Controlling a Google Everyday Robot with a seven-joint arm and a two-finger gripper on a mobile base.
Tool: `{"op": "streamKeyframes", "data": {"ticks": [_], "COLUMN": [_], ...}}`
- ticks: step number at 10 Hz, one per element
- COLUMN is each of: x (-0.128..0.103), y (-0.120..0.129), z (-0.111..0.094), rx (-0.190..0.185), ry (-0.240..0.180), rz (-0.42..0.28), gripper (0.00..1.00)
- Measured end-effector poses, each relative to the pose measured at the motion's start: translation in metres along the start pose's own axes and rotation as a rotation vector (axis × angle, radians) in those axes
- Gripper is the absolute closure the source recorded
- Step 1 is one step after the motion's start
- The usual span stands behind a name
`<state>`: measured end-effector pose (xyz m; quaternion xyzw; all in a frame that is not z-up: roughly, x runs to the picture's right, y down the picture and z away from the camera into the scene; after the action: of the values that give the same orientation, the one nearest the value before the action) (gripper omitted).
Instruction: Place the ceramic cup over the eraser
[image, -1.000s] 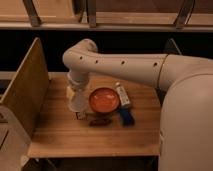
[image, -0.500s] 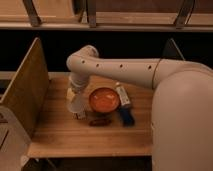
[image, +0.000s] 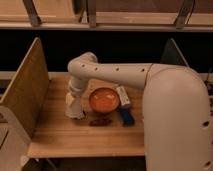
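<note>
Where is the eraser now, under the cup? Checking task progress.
Not under it. The eraser lies bare on the table, right of the gripper.

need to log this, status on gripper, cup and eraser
Gripper low over table, left of orange bowl, at ceramic cup. Eraser in front of bowl, uncovered. Blue block and white flat box right of bowl, out of the way.

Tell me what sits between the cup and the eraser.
Nothing visible does. The gripper is at the white cup, left of the orange bowl. The dark eraser lies just right of the cup, in front of the bowl, with only bare table between.
</note>
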<state>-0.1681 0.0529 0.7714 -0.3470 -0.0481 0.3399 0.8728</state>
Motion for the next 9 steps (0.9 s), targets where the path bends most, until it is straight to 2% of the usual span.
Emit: {"op": "streamKeyframes", "data": {"ticks": [3,7,9], "x": [0.001,0.032,0.04], "y": [0.0,0.0,-0.001], "z": [0.0,0.013,0.018], "rx": [0.0,-0.022,-0.027], "ry": [0.004,0.096,0.125], "rz": [-0.001,0.038,0.052], "gripper": [1.0,1.0,1.0]}}
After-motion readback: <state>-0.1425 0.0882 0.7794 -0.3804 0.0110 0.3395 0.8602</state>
